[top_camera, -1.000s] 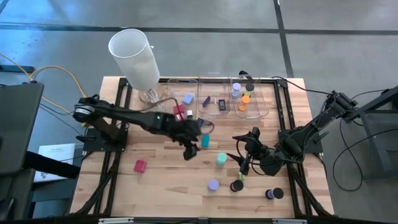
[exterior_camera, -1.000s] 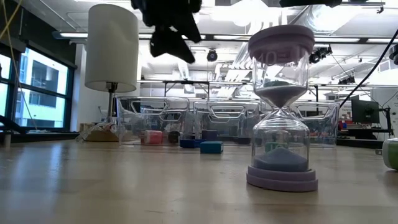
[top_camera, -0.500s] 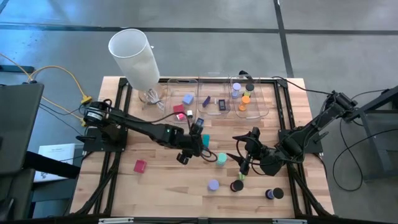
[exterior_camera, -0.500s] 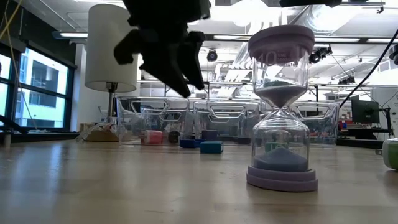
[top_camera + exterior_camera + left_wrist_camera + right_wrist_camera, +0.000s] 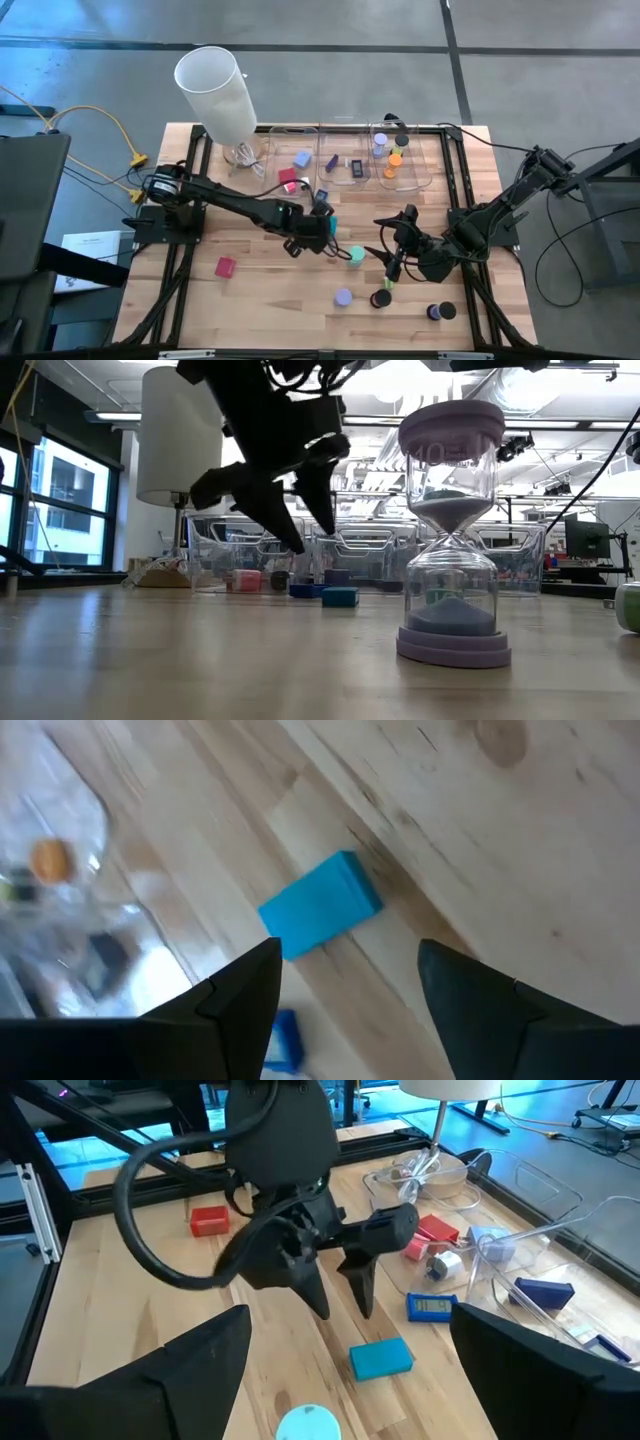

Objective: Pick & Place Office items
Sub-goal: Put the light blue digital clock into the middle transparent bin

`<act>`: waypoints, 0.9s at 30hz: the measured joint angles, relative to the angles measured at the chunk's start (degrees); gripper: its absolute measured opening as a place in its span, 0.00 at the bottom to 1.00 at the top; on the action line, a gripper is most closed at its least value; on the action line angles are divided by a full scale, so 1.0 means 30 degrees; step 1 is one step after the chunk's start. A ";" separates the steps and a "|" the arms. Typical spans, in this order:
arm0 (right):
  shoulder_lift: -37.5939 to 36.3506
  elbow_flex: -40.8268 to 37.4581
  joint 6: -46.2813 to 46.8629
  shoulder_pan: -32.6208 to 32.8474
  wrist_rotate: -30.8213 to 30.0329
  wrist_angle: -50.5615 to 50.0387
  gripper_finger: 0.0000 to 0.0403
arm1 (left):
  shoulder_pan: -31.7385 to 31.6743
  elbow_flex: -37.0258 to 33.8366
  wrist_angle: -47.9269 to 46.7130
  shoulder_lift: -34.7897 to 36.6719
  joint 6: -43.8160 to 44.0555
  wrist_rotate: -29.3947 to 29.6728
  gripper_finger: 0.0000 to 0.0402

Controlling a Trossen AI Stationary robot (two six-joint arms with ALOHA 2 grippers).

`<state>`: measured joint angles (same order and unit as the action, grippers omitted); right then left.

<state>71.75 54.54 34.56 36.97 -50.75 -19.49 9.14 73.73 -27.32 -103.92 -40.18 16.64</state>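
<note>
Near the middle of the pale wooden table, our left gripper hangs just above a small teal flat rectangular block, its 2 dark fingers partly open and pinching nothing. From the left wrist camera the block lies flat on the wood, framed between the fingers, with nothing touching it. The same block shows in the right wrist view just beyond the fingertips, and in the low view in front of the row of clear plastic bins.

We judge this block to be light, rigid and smooth-sided, probably plastic or foam, so it should neither bend nor break under a modest squeeze. Its smooth faces could slip or let it twist, so we would close across its 2 long sides, near the middle of its length, with the fingers squared to its angle on the table. It lies low, so the fingertips need to come almost to the wood.

Our right gripper waits towards the table's right side, fingers apart and empty, near a lavender hourglass timer and a few other hourglass timers. A tall white cylinder stands at the far left corner.
</note>
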 joint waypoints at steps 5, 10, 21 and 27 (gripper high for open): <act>0.0000 0.0000 -0.0035 0.0007 -0.0010 -0.0011 0.82 | -0.0542 0.0000 0.0678 0.0007 -0.3079 0.0036 0.56; 0.0000 0.0000 -0.0033 0.0005 0.0056 -0.0019 0.82 | -0.1108 0.0000 0.0843 0.0007 -0.3363 0.0036 0.56; 0.0000 0.0000 0.0023 0.0007 0.0056 -0.0015 0.82 | -0.2959 0.0000 0.1805 0.0007 0.0934 -0.3415 0.56; -0.0003 0.0000 0.0023 0.0003 0.0056 -0.0015 0.82 | -0.3122 0.0000 0.1776 0.0015 -0.3564 -0.4030 0.56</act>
<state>71.74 54.54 34.63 36.98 -50.59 -19.53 -0.22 73.73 -21.99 -103.88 -50.87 4.56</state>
